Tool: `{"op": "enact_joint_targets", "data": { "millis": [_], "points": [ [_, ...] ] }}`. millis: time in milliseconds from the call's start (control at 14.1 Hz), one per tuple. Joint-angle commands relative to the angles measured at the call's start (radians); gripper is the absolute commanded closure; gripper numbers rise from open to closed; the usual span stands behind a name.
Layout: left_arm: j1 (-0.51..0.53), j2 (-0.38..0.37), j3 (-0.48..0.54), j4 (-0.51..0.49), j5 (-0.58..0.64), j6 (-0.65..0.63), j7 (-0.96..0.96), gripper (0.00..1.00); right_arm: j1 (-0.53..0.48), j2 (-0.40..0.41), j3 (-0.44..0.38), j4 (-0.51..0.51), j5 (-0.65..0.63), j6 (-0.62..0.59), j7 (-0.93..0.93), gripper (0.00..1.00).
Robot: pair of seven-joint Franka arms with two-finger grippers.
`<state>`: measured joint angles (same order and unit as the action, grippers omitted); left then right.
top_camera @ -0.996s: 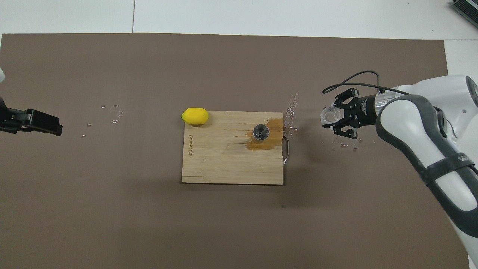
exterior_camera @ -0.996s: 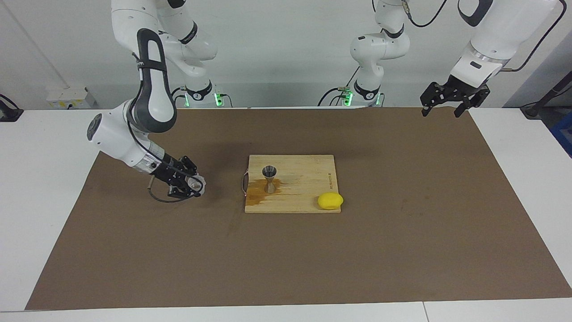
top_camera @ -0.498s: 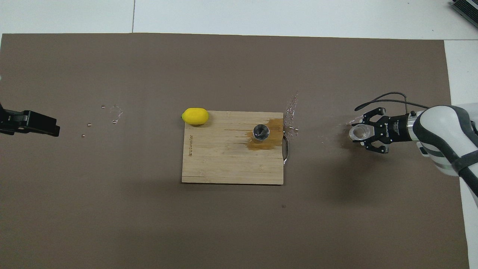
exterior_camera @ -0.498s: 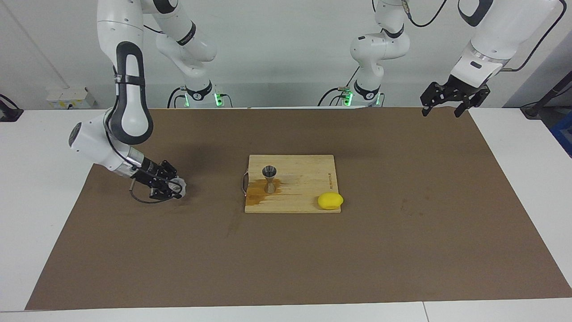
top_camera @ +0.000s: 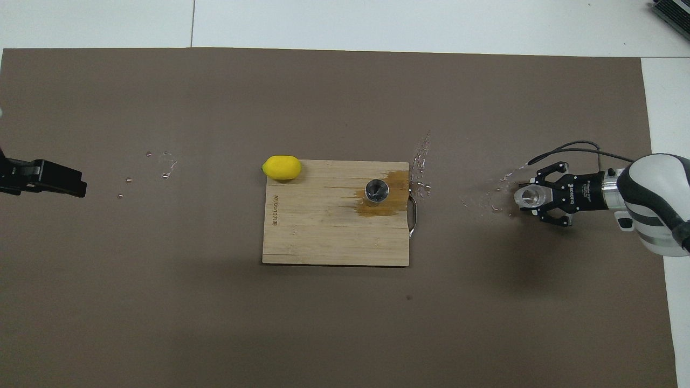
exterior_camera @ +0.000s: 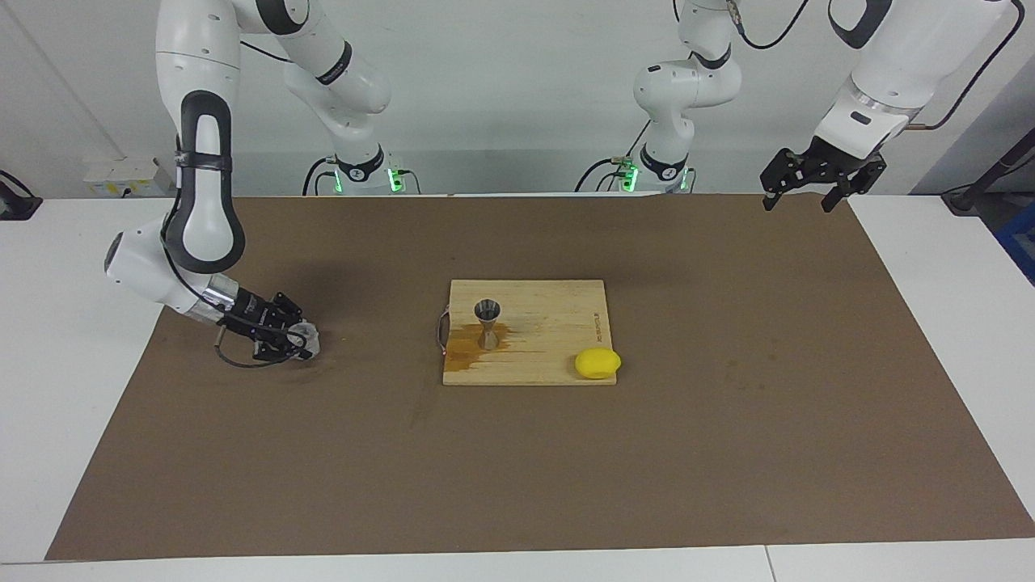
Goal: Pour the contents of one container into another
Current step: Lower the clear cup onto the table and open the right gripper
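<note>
Brown mat [exterior_camera: 728, 453] spread over a white table [exterior_camera: 65, 323], with two white arms coming in from a pale wall.

Right gripper [exterior_camera: 295, 341] down low at the mat toward the right arm's end, reaching in slantwise from its arm. Set around the small clear glass cup [exterior_camera: 307, 339], which shows its open mouth from above. Clamped on the cup or let go: cannot tell. Cup resting on the mat or just clear of it: cannot tell either. Water droplets [top_camera: 493, 196] on the mat just beside this gripper, on its side toward the board.

From that gripper toward the left arm's end, well apart: a bamboo cutting board [exterior_camera: 558, 323]. Upright on it, at the end nearest the right gripper, the steel jigger [exterior_camera: 487, 322], standing in a dark wet patch [exterior_camera: 465, 352]. More droplets [top_camera: 420, 156] on the mat between board and gripper, close to the board's metal handle [exterior_camera: 441, 330]. Lemon [exterior_camera: 597, 363] at the board's corner away from this gripper.

Left gripper [exterior_camera: 796, 207] waiting in the air over the mat at its own arm's end, jaws spread wide and holding nothing, well apart from the board and the cup.
</note>
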<state>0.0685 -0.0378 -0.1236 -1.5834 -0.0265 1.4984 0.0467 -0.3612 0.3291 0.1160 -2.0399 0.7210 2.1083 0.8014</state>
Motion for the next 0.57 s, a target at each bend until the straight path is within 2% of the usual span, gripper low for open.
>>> {"op": "enact_joint_targets", "data": {
  "millis": [0, 142, 213, 356, 498],
  "points": [
    [-0.01, -0.033, 0.01, -0.038, -0.006, 0.019, 0.004, 0.0, -0.005, -0.037, 0.002, -0.003, 0.023, 0.002, -0.021, 0.0],
    [-0.01, -0.031, 0.01, -0.038, -0.006, 0.019, 0.004, 0.0, -0.004, -0.088, 0.002, -0.005, 0.011, -0.002, -0.027, 0.0],
    [-0.01, -0.031, 0.01, -0.038, -0.006, 0.019, 0.004, 0.0, -0.001, -0.113, 0.004, -0.003, -0.038, -0.008, -0.031, 0.0],
    [-0.01, -0.033, 0.01, -0.038, -0.006, 0.019, 0.004, 0.0, 0.059, -0.145, 0.007, 0.003, -0.226, -0.011, -0.059, 0.0],
    [-0.01, -0.031, 0.01, -0.038, -0.006, 0.019, 0.004, 0.0, 0.114, -0.154, 0.01, 0.018, -0.345, -0.011, -0.076, 0.0]
  ]
}}
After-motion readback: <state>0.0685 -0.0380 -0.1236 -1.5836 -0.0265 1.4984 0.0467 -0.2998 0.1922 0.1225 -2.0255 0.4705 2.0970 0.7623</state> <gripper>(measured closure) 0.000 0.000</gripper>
